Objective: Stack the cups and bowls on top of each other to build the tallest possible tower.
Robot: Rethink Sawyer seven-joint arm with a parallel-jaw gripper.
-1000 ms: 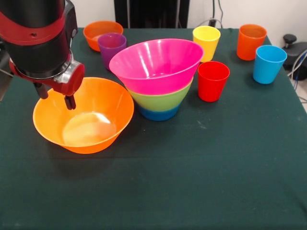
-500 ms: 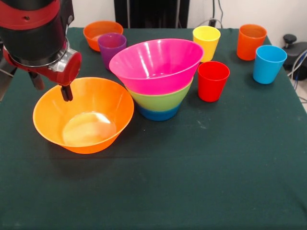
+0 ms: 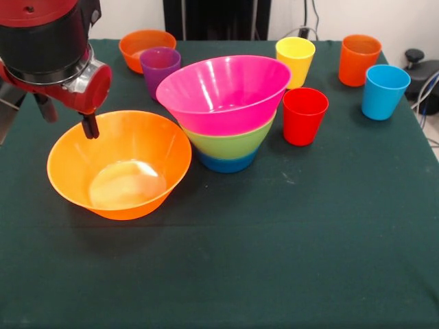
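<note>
My gripper (image 3: 67, 118) is open and empty, just above the far left rim of the large orange bowl (image 3: 120, 168), which stands upright on the green cloth. To its right stands the tower: a pink bowl (image 3: 223, 92) nested in a green bowl (image 3: 230, 144) on a small blue bowl (image 3: 226, 163). The purple cup (image 3: 160, 68) and the small orange bowl (image 3: 146, 44) stand behind the large orange bowl. The red cup (image 3: 304, 115) is right of the tower. The yellow cup (image 3: 295, 60), orange cup (image 3: 359, 59) and light blue cup (image 3: 384, 91) stand at the back right.
The arm's red and black body (image 3: 48, 41) fills the top left corner. A black knob and cables (image 3: 418, 65) lie past the table's right edge. The dark green cloth (image 3: 274, 260) covers the whole table.
My gripper has risen and drifted left, from low at the large orange bowl's rim to above it. The bowl and all other things have stayed put.
</note>
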